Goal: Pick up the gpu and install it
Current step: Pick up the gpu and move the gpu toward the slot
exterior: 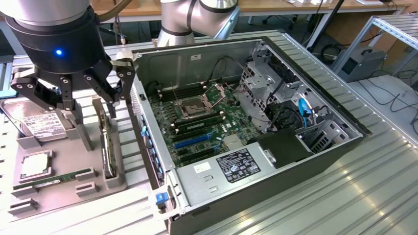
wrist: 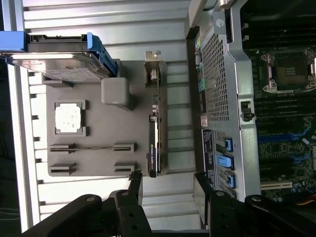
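So, exterior view first: gripper (exterior: 88, 103) hangs at 10 o'clock, jaws spread wide, nothing between them. Below it, approx 8 o'clock, the grey tray (exterior: 65, 196) carries the gpu (exterior: 107, 147), standing on edge in its slot along the tray side nearest the pc case (exterior: 261, 161). Hard drive (exterior: 39, 122) sits at 9 o'clock, memory stick (exterior: 52, 178) at 8, both apart from the card. Risk, imo: card is v. thin and just beside the pc case, so the case-side finger has little room and may clip the case rim on descent

Wrist view: gripper (wrist: 168, 185) spread, empty; gpu (wrist: 154, 143) lies edge-on between the finger lines but closer to one finger (wrist: 137, 185) than the other, w/ its silver bracket (wrist: 153, 64) at the far end. If the claw closes off-centre like that, one pad meets first and could tip or drag the card in its slot; a grip too near one end may let it swing. Tray block (wrist: 116, 91) is near the card too, poss. snag
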Robot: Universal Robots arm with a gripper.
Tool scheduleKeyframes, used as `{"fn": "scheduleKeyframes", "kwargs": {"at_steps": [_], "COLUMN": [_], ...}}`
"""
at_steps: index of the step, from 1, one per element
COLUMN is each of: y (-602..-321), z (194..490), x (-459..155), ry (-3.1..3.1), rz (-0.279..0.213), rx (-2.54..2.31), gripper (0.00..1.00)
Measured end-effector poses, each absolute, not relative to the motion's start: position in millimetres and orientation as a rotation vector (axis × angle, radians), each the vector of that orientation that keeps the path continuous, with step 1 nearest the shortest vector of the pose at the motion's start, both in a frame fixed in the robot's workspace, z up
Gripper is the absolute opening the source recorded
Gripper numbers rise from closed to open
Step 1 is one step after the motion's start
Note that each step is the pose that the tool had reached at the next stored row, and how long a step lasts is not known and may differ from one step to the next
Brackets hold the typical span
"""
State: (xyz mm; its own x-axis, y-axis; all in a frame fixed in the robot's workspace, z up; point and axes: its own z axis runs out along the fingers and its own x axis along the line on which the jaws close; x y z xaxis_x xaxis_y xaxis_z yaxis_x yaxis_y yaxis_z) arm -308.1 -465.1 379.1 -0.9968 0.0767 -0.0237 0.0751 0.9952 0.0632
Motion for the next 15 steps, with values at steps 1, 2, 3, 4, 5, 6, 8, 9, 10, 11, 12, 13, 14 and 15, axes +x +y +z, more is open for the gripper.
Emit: {"fn": "scheduleKeyframes", "kwargs": {"at_steps": [1, 2, 3, 4, 5, 6, 8, 9, 10, 11, 12, 13, 14, 15], "y": [-465.1, -465.1, -465.1, -465.1, -465.1, -465.1, -465.1, -465.1, -465.1, -465.1, -465.1, -465.1, -465.1, -465.1], "z": [378.9, 378.7, 378.4, 378.2, 377.9, 377.7, 377.2, 376.9, 376.5, 376.3, 375.8, 375.5, 375.2, 374.8], "x": [-308.1, -308.1, -308.0, -308.1, -308.1, -308.1, -308.1, -308.1, -308.1, -308.1, -308.1, -308.1, -308.1, -308.1], "ry": [3.112, 3.112, 3.112, 3.112, 3.112, 3.112, 3.112, 3.112, 3.112, 3.112, 3.112, 3.112, 3.112, 3.112], "rz": [0.097, 0.097, 0.097, 0.097, 0.097, 0.097, 0.097, 0.097, 0.097, 0.097, 0.097, 0.097, 0.097, 0.097], "rx": [0.118, 0.118, 0.118, 0.118, 0.118, 0.118, 0.118, 0.118, 0.118, 0.118, 0.118, 0.118, 0.118, 0.118], "gripper": [0.54, 0.54, 0.54, 0.54, 0.54, 0.54, 0.54, 0.54, 0.54, 0.54, 0.54, 0.54, 0.54, 0.54]}}
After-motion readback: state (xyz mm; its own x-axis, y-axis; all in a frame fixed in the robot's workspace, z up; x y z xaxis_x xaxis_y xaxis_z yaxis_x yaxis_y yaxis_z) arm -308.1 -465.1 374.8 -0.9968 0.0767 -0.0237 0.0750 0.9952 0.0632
